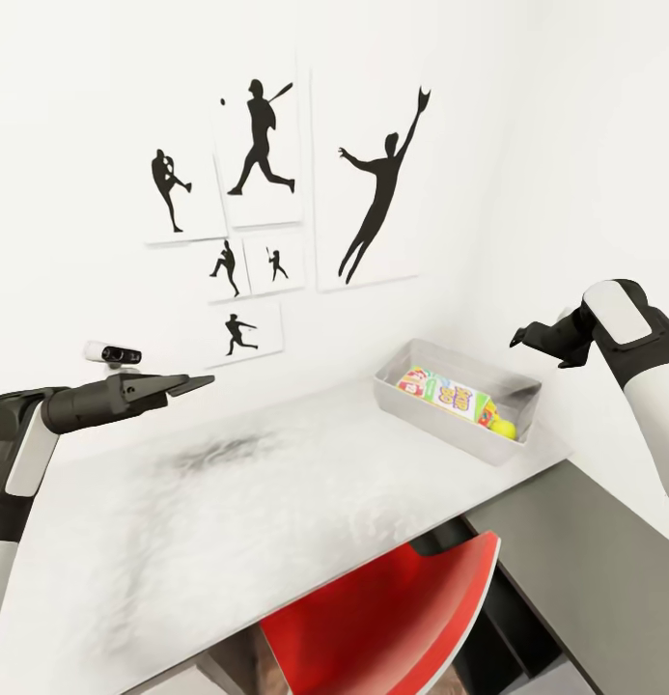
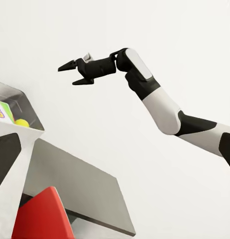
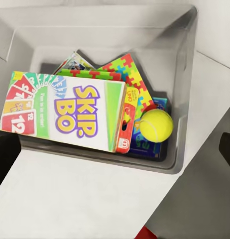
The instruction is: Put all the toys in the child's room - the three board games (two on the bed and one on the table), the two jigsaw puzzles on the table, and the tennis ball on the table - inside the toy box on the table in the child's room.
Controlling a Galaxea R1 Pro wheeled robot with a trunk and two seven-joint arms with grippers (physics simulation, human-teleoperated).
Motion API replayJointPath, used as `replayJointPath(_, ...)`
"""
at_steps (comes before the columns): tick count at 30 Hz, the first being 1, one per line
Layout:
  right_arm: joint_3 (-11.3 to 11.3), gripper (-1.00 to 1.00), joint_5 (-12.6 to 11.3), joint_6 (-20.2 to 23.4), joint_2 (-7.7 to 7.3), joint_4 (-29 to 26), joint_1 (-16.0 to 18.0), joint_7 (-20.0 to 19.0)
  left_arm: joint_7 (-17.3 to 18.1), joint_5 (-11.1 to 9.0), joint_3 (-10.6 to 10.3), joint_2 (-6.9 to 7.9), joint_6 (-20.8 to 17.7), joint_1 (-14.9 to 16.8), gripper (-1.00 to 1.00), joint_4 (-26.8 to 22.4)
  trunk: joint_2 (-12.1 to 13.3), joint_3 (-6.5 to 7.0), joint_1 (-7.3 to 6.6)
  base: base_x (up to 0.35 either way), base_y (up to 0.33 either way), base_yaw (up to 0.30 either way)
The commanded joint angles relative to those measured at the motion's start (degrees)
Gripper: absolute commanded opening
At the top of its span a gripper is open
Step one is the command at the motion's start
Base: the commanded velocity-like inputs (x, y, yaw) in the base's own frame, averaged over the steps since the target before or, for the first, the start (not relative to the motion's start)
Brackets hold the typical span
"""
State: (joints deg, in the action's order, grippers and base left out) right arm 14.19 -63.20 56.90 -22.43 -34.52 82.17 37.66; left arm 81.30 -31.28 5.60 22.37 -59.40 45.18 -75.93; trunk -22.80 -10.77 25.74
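The task is judged to be at or near its end: the table (image 1: 276, 502) is bare of toys, and the toy box (image 1: 402, 398) at its far right end is loaded. In the right wrist view the box (image 3: 187, 59) is seen from above. A Skip-Bo game box (image 3: 70, 117) lies on top, leaning across the pile. A jigsaw puzzle (image 3: 126, 69) shows beneath it, with the edges of other flat boxes under that; their number cannot be told. The tennis ball (image 3: 156, 125) rests in the corner, near the Skip-Bo box.

The right gripper (image 1: 537, 340) is held above and just beside the box, its fingers parted and nothing gripped. The left gripper (image 1: 184, 384) is held over the table's left part, well apart from the box; its fingers lie wide apart, empty.

What remains is judged to be a count of the contents, and a check of the bed for any game left there.
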Motion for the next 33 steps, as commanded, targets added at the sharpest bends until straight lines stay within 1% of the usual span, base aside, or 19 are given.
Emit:
replayJointPath(1, 0.40, 1.00, -0.60, 0.05, -0.08, -0.04, 0.08, 0.49, 0.09, -0.22, -0.04, 0.02, -0.60, 0.04, 1.00, -0.01, -0.12, -0.03, 0.04, 0.000, 0.000, 0.000)
replayJointPath(7, 0.40, 1.00, -0.60, 0.05, -0.14, -0.04, 0.08, 0.49, 0.09, -0.74, -0.16, -0.03, -0.60, 0.03, 1.00, -0.01, -0.12, 0.53, 0.04, 0.000, 0.000, 0.000)
replayJointPath(25, 0.37, 1.00, -0.67, 0.08, -0.16, -0.08, 0.09, 0.49, 0.09, -0.87, -0.28, -0.05, -0.60, 0.05, 1.00, -0.01, -0.12, 2.22, 0.04, -0.002, 0.000, 0.000)
replayJointPath(33, 0.39, 1.00, -0.68, 0.12, -0.18, -0.08, 0.06, 0.49, 0.09, -1.08, -0.26, -0.02, -0.60, 0.00, 1.00, -0.01, -0.12, 2.97, 0.04, -0.174, 0.000, 0.000)
